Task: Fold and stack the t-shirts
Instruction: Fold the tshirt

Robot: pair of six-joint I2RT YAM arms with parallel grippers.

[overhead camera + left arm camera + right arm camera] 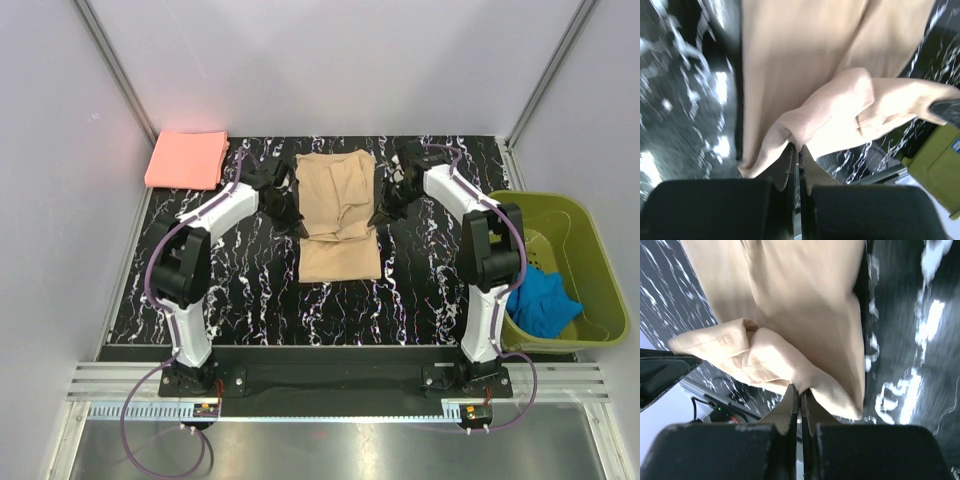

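A tan-beige t-shirt lies lengthwise in the middle of the black marbled table, partly folded. My left gripper is at its left edge and my right gripper at its right edge. In the left wrist view the left gripper is shut on a raised fold of the tan cloth. In the right wrist view the right gripper is shut on the cloth's hemmed edge. A salmon-pink t-shirt sits folded at the back left corner, apart from both grippers.
An olive-green plastic basket stands off the table's right edge with a blue cloth inside; its corner shows in the left wrist view. White walls close in the back and sides.
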